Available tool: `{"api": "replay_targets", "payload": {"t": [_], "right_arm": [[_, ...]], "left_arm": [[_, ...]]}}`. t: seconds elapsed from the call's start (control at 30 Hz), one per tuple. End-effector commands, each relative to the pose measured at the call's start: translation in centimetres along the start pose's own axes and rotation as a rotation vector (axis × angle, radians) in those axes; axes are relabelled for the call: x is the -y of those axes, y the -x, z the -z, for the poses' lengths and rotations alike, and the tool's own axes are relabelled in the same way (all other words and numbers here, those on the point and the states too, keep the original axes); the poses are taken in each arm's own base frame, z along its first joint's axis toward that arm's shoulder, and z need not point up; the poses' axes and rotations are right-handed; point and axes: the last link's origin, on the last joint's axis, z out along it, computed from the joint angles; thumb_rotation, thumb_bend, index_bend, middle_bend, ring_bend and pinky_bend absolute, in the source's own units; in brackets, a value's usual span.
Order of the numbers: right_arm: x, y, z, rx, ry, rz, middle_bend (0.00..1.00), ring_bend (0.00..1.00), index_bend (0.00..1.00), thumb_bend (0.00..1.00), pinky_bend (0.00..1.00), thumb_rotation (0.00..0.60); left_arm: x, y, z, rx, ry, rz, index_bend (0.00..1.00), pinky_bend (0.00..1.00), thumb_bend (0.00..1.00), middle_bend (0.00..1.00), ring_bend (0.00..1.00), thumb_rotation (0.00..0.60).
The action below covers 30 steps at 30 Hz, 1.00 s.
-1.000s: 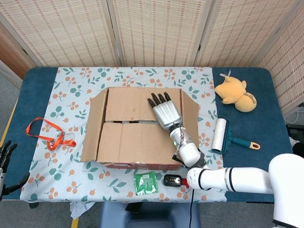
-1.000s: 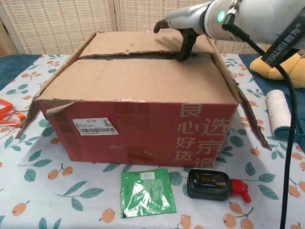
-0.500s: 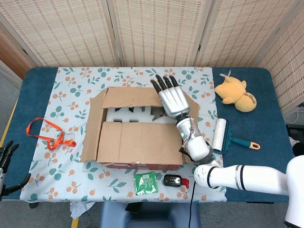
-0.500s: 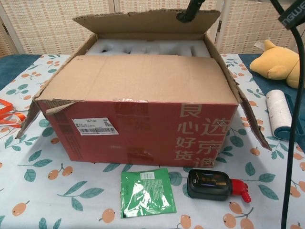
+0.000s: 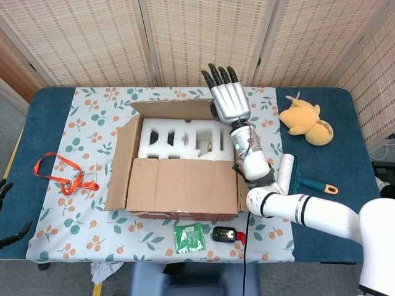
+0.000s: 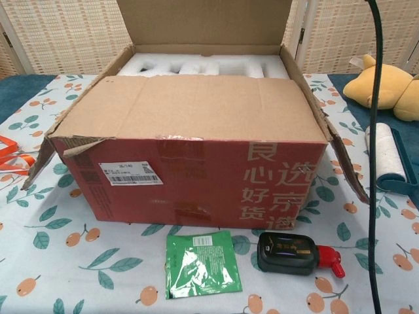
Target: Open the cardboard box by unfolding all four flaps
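Note:
The cardboard box (image 5: 179, 213) stands mid-table on the floral cloth. Its far flap (image 5: 176, 110) stands upright, seen tall in the chest view as the far flap (image 6: 203, 19). The near flap (image 5: 182, 185) lies flat over the front half. The left flap (image 5: 123, 157) and right flap (image 6: 340, 157) hang outward. White foam (image 5: 179, 140) shows inside. My right hand (image 5: 227, 98) is at the far flap's right end, fingers stretched out flat, holding nothing. Only dark fingertips of my left hand (image 5: 17, 230) show at the lower left edge, spread apart.
A green packet (image 5: 189, 237) and a black bottle with a red cap (image 5: 225, 234) lie in front of the box. A lint roller (image 5: 287, 176) and yellow plush toy (image 5: 307, 122) are to the right, an orange strap (image 5: 62, 172) to the left. A black cable (image 6: 373, 131) hangs at right.
My right hand rose and moved toward the back, swinging the far flap from flat to upright and uncovering the foam. My left hand slid further out of the frame.

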Motion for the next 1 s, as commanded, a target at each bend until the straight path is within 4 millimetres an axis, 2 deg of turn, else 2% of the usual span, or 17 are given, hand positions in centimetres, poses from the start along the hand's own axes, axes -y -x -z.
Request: {"api": "replay_targets", "payload": {"t": [0.03,0.13,0.27,0.47,0.57,0.7,0.8,1.0], "right_arm": [[0.6,0.7,-3.1,-0.001,0.016,0.002,0.00,0.00,0.00,0.51,0.00,0.600],[0.1,1.5,-4.7,0.002,0.043,0.015,0.00,0.00,0.00,0.51,0.00,0.600],[-0.4,2.5,-5.9,0.018,0.058,-0.035,0.00,0.00,0.00,0.51,0.00,0.600],[-1.3,2.6,-4.6,0.025,0.020,-0.064,0.00,0.00,0.00,0.51,0.00,0.600],[-1.5,2.3,-2.5,0.055,-0.018,-0.111,0.00,0.00,0.00,0.51,0.00,0.600],[-2.1,1.5,2.3,0.110,-0.074,-0.182,0.00,0.00,0.00,0.51,0.00,0.600],[-2.6,1.4,6.1,0.235,-0.087,-0.294,0.00,0.00,0.00,0.51,0.00,0.600],[-3.1,1.2,11.1,0.401,-0.113,-0.432,0.00,0.00,0.00,0.51,0.00,0.600]], "left_arm": [[0.3,-0.2,-0.3,-0.007,-0.010,0.007,0.00,0.00,0.35,0.00,0.00,0.600],[0.7,-0.3,-0.6,-0.008,-0.025,0.012,0.00,0.00,0.35,0.00,0.00,0.600],[1.1,-0.4,-0.8,-0.002,-0.042,0.008,0.00,0.00,0.35,0.00,0.00,0.600],[1.1,-0.4,-0.7,-0.001,-0.042,0.006,0.00,0.00,0.35,0.00,0.00,0.600],[0.8,-0.2,-0.6,0.004,-0.032,-0.004,0.00,0.00,0.35,0.00,0.00,0.600],[0.5,0.0,-0.4,0.011,-0.019,-0.030,0.00,0.00,0.35,0.00,0.00,0.600],[0.4,0.2,-0.5,0.015,-0.021,-0.033,0.00,0.00,0.35,0.00,0.00,0.600],[0.3,0.7,-0.7,0.037,-0.031,-0.060,0.00,0.00,0.35,0.00,0.00,0.600]]}}
